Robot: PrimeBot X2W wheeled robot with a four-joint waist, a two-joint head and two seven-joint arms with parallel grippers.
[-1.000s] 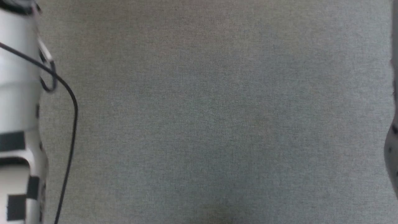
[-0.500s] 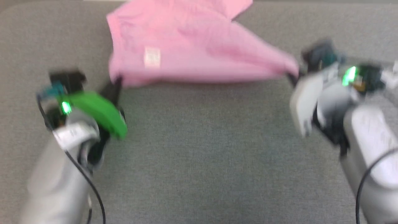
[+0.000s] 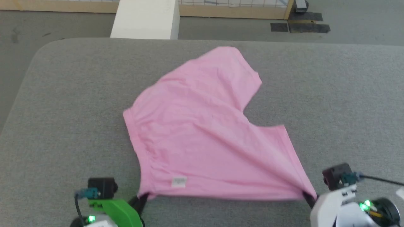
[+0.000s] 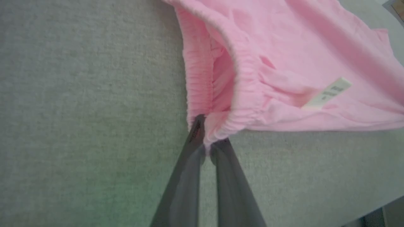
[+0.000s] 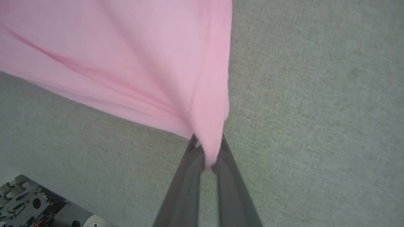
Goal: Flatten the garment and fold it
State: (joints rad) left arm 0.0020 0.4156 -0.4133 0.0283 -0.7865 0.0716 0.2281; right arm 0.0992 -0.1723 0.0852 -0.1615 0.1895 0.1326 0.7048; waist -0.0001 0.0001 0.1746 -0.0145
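While the garment [image 3: 202,132] is lying spread across the middle of the grey tabletop [image 3: 63,110], both grippers are holding its near edge. The left gripper [image 4: 206,140] is pinching the end of the gathered waistband [image 4: 246,91], its 2 dark fingers closed tight on the cloth, and the waistband is gaping open just beyond them. A small white label [image 4: 328,93] is sitting on the pink cloth near that corner. The right gripper [image 5: 206,157] is clamping the bunched corner of 1 leg, with creases running diagonally away from it. The near edge is stretching taut between the 2 grippers, and the other leg is pointing toward the tabletop's far edge, where a white block [image 3: 145,19] is standing beyond it
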